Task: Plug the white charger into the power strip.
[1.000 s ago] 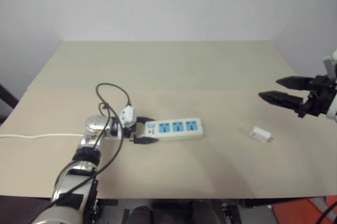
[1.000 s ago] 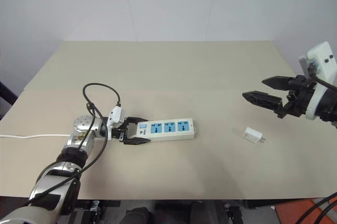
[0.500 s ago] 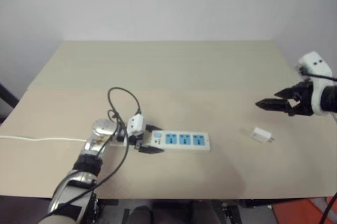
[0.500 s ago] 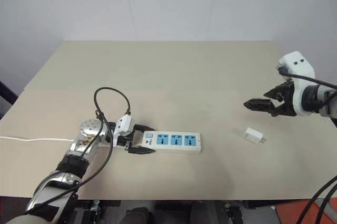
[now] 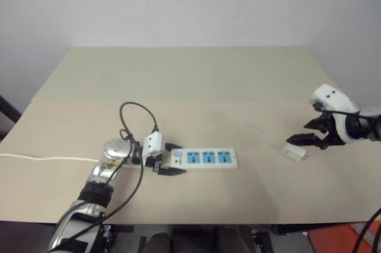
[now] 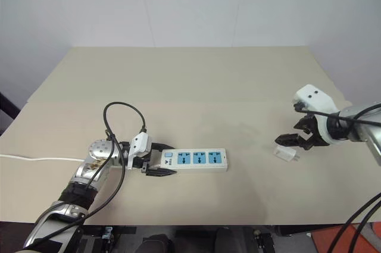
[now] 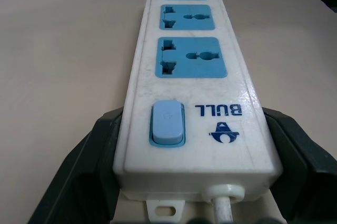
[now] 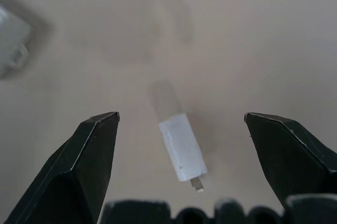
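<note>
The power strip, a white bar with three blue outlets, lies flat on the tan table. My left gripper is shut on its switch end. In the left wrist view the black fingers press both long sides beside the blue switch. The white charger lies on its side at the right of the table, prongs toward the right edge. My right gripper hangs open just above it, pointing down. In the right wrist view the charger sits between the spread fingertips, untouched.
The strip's thin white cord runs off the table's left edge. A black cable loops above my left wrist. The table's right edge lies close behind the right gripper. Bare tabletop separates strip and charger.
My right gripper has come down and tipped its fingers toward the charger. The left gripper drew the strip a little toward the front edge, then held still.
</note>
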